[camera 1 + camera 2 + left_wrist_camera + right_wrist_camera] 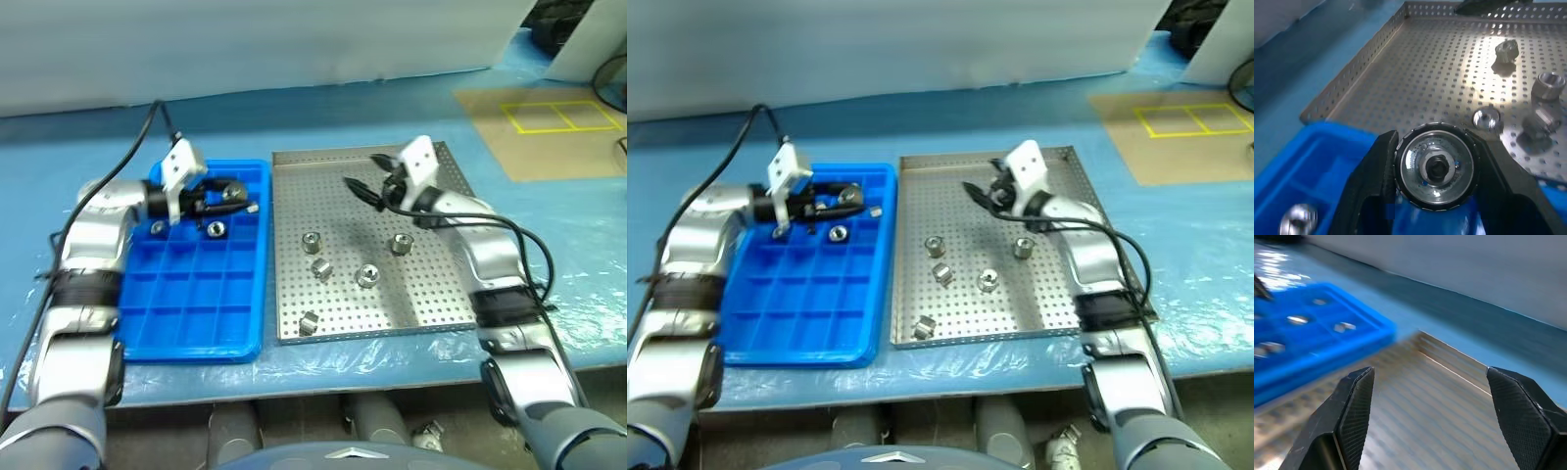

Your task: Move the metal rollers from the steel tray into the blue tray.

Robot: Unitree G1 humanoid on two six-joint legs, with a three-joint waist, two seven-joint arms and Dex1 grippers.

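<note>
Left arm bent in from the side, wrist near level, left pincer (pixel 232 193) clamped on a metal roller (pixel 1437 165) between both fingertips. Right arm reaches forward, right pincer (pixel 362 187) pointing toward the left one, fingers (pixel 1354 413) spread wide, holding nothing.

Head cameras look down over both trays: blue tray (pixel 196 284) left, steel tray (pixel 372 245) right; wrist cameras skim close above them.

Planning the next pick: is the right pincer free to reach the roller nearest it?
Probably yes: the right pincer hangs open over the steel tray, and nothing lies between it and that roller.
</note>
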